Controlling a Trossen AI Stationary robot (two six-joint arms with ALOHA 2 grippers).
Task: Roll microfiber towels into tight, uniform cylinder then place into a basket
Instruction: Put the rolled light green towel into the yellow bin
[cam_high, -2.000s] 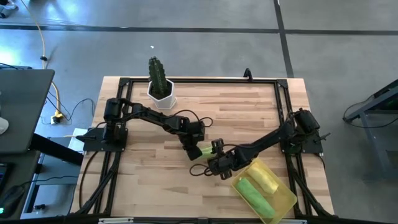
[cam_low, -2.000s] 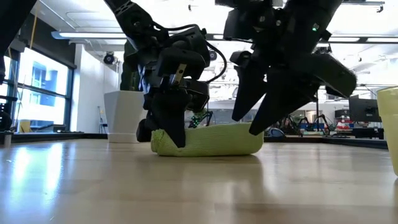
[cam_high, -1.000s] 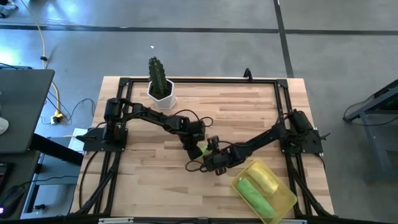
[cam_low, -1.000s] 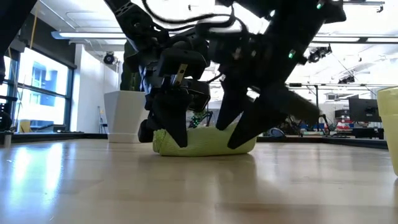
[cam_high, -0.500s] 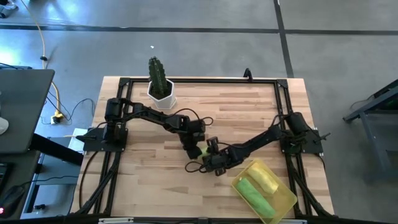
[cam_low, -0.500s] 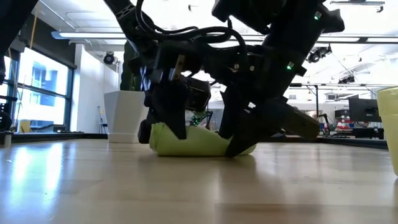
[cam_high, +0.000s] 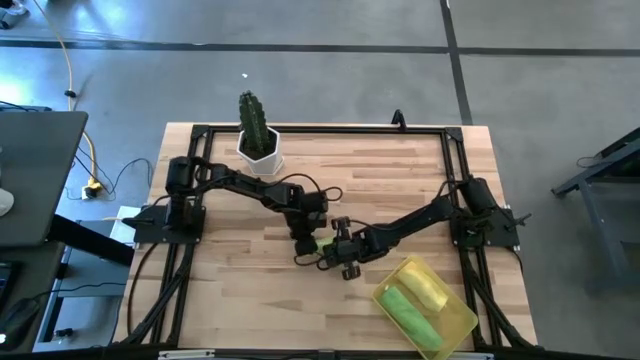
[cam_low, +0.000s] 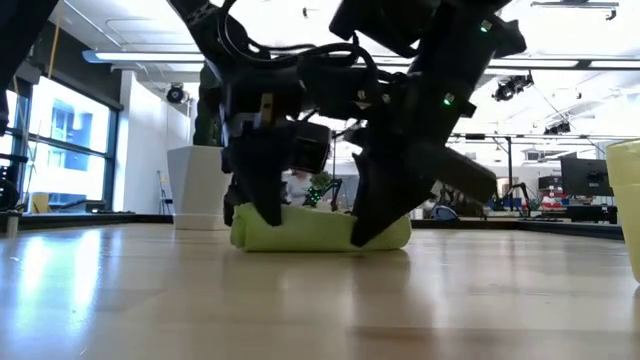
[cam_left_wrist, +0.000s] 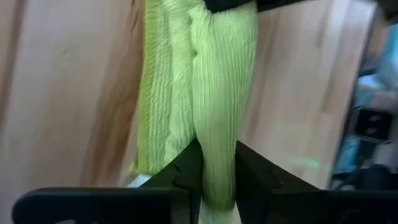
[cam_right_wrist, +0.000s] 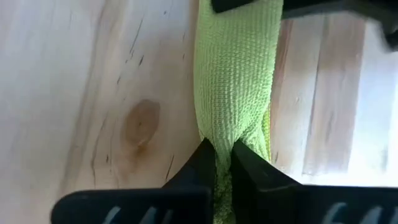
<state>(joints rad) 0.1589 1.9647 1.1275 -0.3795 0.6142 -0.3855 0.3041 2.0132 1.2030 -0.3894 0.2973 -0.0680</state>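
Two claws are pinching one lime green towel (cam_low: 318, 232) near the middle of the wooden desk (cam_high: 400, 170). It's rolled into a soft ribbed log lying flat on the planks. The left claw (cam_left_wrist: 217, 186) grips one end, fingers narrow with cloth between them; the right claw (cam_right_wrist: 222, 163) is squeezed tight on the other end, bunching the knit fabric to a waist. The high view shows the translucent yellow basket (cam_high: 462, 322) at lower right, with a yellow roll (cam_high: 424, 286) and a green roll (cam_high: 406, 309) side by side inside, and the white hexagonal cactus pot (cam_high: 260, 151) at upper left. Wrist views show the weave up close.
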